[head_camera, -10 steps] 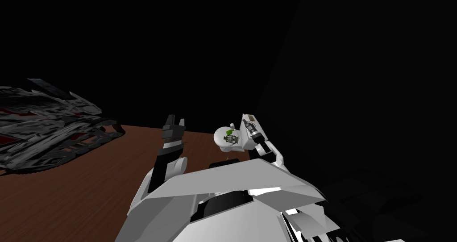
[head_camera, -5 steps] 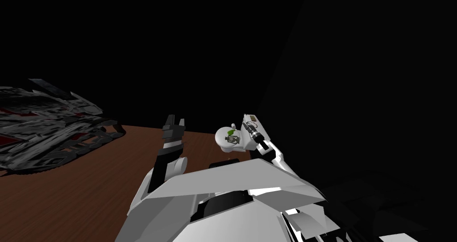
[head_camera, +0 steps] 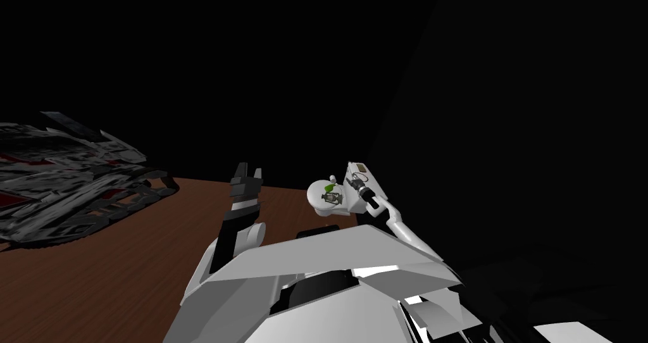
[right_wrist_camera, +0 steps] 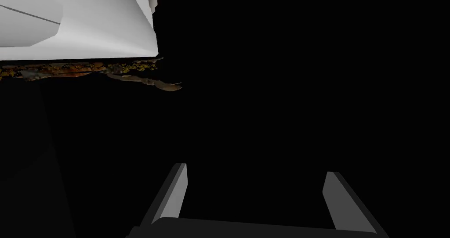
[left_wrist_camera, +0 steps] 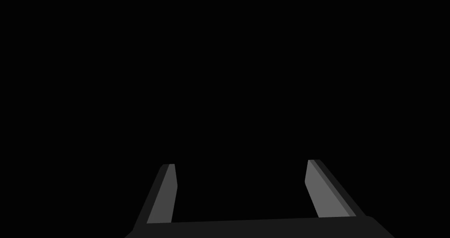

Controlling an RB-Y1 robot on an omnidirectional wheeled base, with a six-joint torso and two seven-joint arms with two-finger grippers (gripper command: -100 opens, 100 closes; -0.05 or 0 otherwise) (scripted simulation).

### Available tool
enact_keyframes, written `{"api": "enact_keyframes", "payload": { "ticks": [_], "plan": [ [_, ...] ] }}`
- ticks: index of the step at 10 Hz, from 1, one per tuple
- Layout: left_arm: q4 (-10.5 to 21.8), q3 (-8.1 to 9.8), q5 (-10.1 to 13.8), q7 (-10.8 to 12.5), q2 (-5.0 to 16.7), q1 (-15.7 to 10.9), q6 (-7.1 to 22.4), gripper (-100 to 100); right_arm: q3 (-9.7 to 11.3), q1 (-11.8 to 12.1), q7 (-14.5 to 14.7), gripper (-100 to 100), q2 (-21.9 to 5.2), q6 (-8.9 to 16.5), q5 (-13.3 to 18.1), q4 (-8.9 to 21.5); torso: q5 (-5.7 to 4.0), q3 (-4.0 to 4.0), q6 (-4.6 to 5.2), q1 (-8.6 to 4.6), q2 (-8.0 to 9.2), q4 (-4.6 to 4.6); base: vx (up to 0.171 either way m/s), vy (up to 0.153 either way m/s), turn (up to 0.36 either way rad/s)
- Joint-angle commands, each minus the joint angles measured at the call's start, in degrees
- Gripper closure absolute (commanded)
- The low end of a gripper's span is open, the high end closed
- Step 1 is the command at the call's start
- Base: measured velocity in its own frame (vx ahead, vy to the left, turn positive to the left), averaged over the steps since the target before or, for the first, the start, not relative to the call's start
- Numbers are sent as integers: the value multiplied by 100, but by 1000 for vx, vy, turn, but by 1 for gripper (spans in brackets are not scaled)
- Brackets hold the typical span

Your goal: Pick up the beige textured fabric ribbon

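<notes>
- Right gripper (right_wrist_camera: 257, 196), lower centre of its wrist view: blade fingers spread wide, nothing between them.
- Left gripper (left_wrist_camera: 241, 189): fingers also apart, set against a black area (left_wrist_camera: 219, 73).
- Ribbon (right_wrist_camera: 88, 68), upper left beyond the right gripper: a ragged beige-brown strip, mottled orange, along the edge of a flat-faced white block (right_wrist_camera: 110, 29). It is cut off at the frame's left, with one frayed end trailing free.
- Head view, centre: a rounded white object (head_camera: 316, 197) with a green fleck, too small to read.
- Far left: a jagged grey-black mass (head_camera: 63, 174) on a brown wood-grain floor (head_camera: 114, 263).

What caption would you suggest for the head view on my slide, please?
Left tool poised above a brown wood-grain surface, right arm at a small white object, dark crumpled heap at left.
</notes>
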Motion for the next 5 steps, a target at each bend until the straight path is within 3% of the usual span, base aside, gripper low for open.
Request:
{"api": "enact_keyframes", "payload": {
  "ticks": [1,2,4,5],
  "plan": [
    [0,0,0,0,0,0,0,0,122,-163,286,-100,-231,286,286,286,0,0,0,0,0,0,24,77,-6],
    [0,0,0,0,0,0,0,0,122,-163,305,-100,-231,286,317,329,1,-1,1,3,-1,0,18,50,-9],
    [0,0,0,0,0,0,0,0,290,-410,651,-100,-499,578,702,778,-1,0,0,-6,0,0,20,60,-8],
    [0,0,0,0,0,0,0,0,290,-410,651,-100,-499,601,727,778,0,0,0,0,-1,0,20,54,-9]
  ]
}}
